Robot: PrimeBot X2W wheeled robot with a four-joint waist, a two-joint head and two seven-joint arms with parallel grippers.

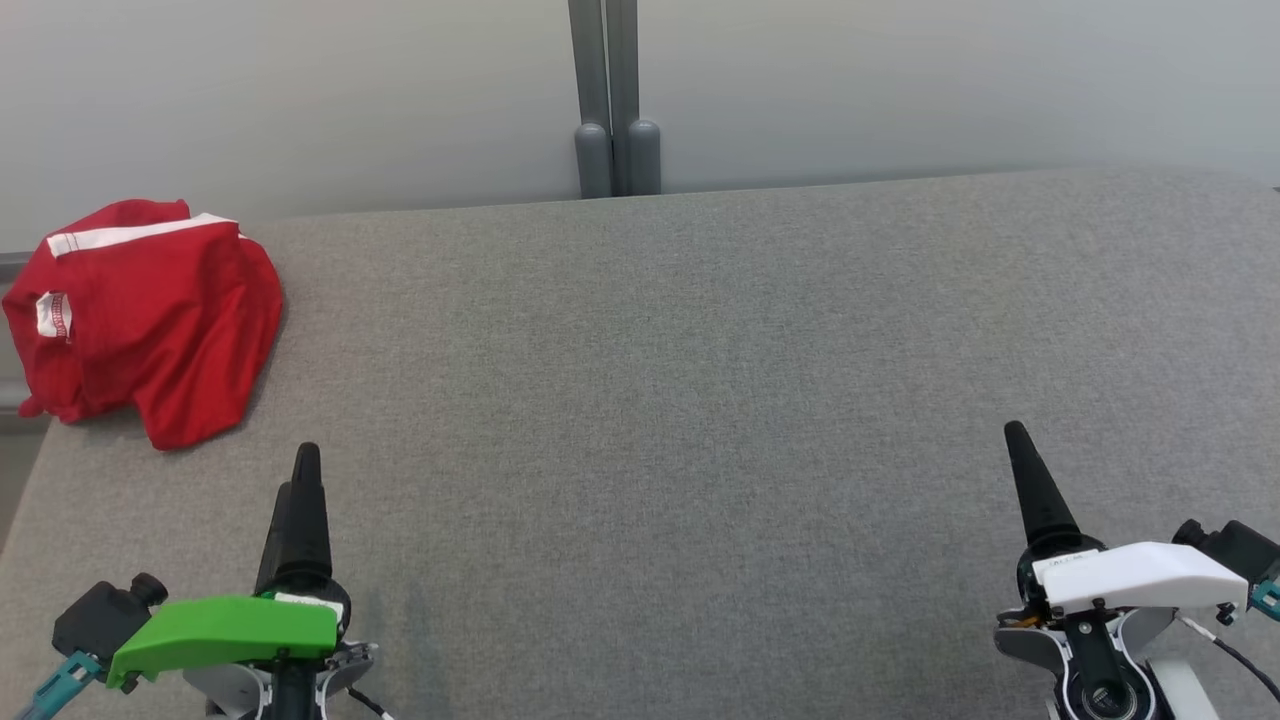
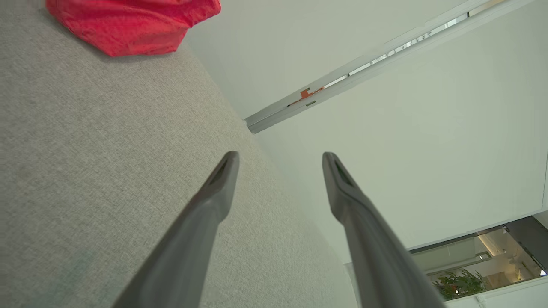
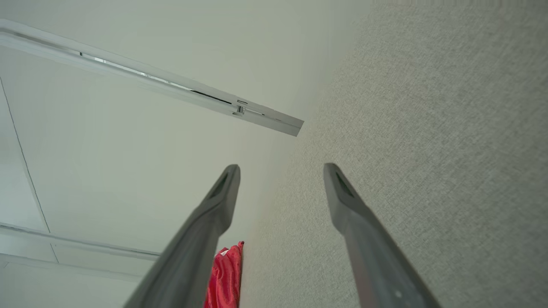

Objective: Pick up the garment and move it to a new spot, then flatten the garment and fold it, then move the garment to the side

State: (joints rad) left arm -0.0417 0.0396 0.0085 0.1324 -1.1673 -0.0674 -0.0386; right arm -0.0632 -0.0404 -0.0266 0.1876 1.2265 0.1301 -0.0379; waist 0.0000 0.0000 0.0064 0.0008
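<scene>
The garment (image 1: pixel 140 318) is red with a white band and a small white label, lying crumpled at the far left corner of the grey fabric surface (image 1: pixel 680 400). In the left wrist view the garment (image 2: pixel 132 21) shows at the top left, and in the right wrist view a red strip of the garment (image 3: pixel 224 278) peeks out beside one finger. My left gripper (image 1: pixel 305 460) hovers at the lower left, short of the garment, fingers (image 2: pixel 218 184) open and empty. My right gripper (image 1: pixel 1018 435) hovers at the lower right, far from the garment, fingers (image 3: pixel 342 192) open and empty.
A pale wall runs behind the surface, with a grey double post (image 1: pixel 612 100) standing at its far edge near the middle. The surface's left edge (image 1: pixel 20 500) drops away just beside the garment.
</scene>
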